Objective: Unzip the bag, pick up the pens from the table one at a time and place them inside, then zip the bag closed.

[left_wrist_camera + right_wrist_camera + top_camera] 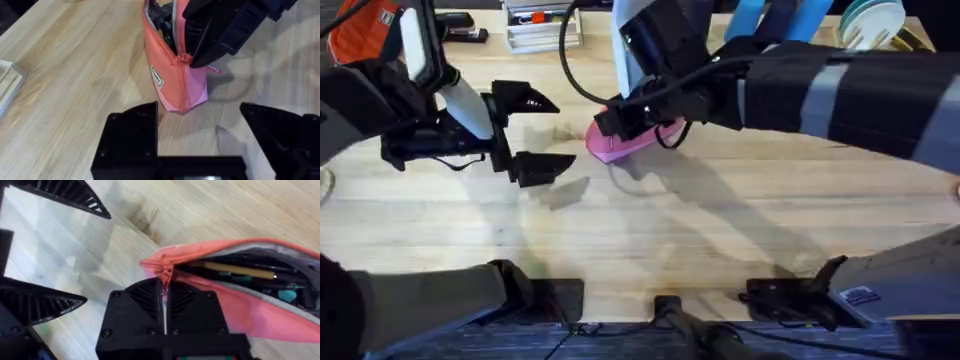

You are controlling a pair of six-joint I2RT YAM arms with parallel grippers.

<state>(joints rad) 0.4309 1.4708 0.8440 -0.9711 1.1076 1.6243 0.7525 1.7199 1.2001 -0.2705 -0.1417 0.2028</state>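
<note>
Right gripper pinched on bag zipper end, spread left gripper just beside.

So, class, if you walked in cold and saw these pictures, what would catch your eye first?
First, the pink bag on the wooden table, near the middle, its mouth open with pens lying inside. The right gripper is shut on the bag's zipper end. The left gripper hangs open just beside it, touching nothing.
</note>
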